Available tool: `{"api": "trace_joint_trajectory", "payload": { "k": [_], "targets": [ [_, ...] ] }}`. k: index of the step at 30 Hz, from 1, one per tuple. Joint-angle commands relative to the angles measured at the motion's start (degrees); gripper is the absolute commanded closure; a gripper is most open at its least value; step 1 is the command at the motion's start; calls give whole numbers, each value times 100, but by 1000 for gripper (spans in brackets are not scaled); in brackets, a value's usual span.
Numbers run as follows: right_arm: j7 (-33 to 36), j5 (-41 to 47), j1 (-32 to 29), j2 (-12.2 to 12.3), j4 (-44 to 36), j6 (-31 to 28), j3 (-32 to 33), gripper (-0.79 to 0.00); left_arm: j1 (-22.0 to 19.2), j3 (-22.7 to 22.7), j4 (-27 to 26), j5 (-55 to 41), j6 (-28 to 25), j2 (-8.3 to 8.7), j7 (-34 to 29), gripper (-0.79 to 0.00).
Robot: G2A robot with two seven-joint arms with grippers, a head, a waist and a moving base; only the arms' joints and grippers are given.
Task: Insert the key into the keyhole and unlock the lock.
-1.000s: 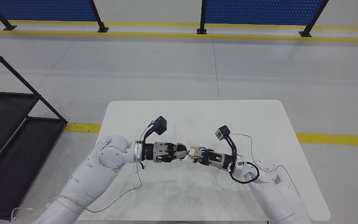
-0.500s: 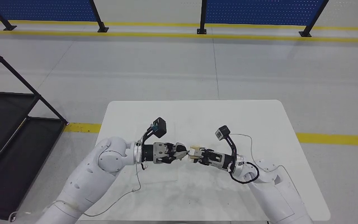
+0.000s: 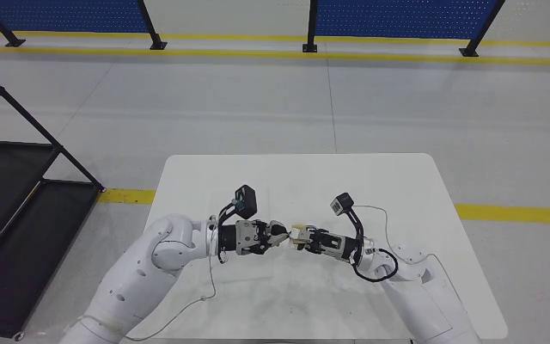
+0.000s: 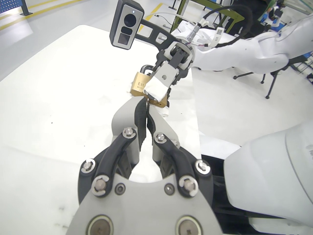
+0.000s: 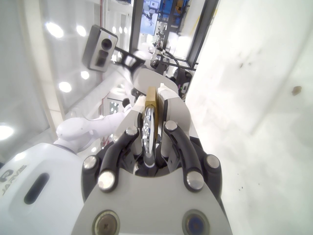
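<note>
A brass padlock [image 4: 139,83] is clamped in my right gripper [image 4: 153,96], whose white-taped fingers [image 4: 157,90] hold its body above the white table [image 3: 387,181]. In the right wrist view the padlock [image 5: 151,99] sits between the closed jaws of my right gripper [image 5: 152,91], with its silver shackle [image 5: 149,128] pointing back toward the wrist. My left gripper [image 4: 147,102] is shut, its tips pressed against the padlock's underside. Only a thin metal sliver of the key [image 4: 147,101] shows there. From above, the left gripper [image 3: 281,234] meets the right gripper [image 3: 298,236] at the padlock [image 3: 300,231].
Both arms meet near the table's middle, toward its front. A black rack [image 3: 34,198] stands on the floor left of the table. Blue barrier panels [image 3: 395,17] line the far side of the room.
The left arm's wrist has turned a little and its elbow has swung, while its tips stay at the padlock. The right arm and padlock have not moved.
</note>
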Motion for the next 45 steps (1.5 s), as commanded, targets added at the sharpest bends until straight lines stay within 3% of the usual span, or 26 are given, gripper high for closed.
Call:
{"api": "trace_joint_trajectory", "payload": {
  "k": [1,23,45],
  "targets": [
    [0,0,0,0,0,0,0,0,40,-17,-36,163,-12,2,106,0],
    [0,0,0,0,0,0,0,0,405,-126,-434,1779,233,-6,1213,0],
    [0,0,0,0,0,0,0,0,529,-241,-569,2507,296,12,1655,0]
  ]
}}
